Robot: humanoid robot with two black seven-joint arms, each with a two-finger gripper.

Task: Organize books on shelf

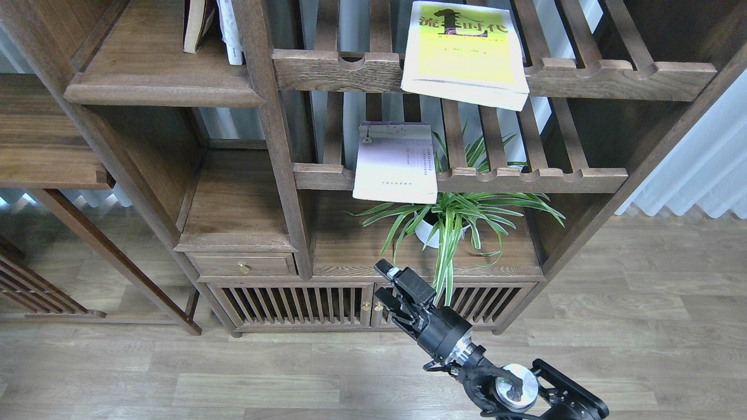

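Observation:
The yellow-green book (464, 52) lies flat on the upper slatted rack, and its corner hangs over the front rail. The pale lilac-white book (397, 163) lies flat on the lower slatted rack and hangs over its front rail. The dark red book is out of view. The solid dark brown shelf (157, 90) with a rounded front edge is at the upper left. My right gripper (383, 287) is open and empty, low in front of the cabinet doors, well below both books. My left gripper is out of view.
Two upright books (213, 26) stand at the right end of the solid shelf. A potted spider plant (449, 221) stands under the lower rack. A small drawer (242, 265) and slatted cabinet doors (292, 303) are below. A side table (41, 146) is at the left.

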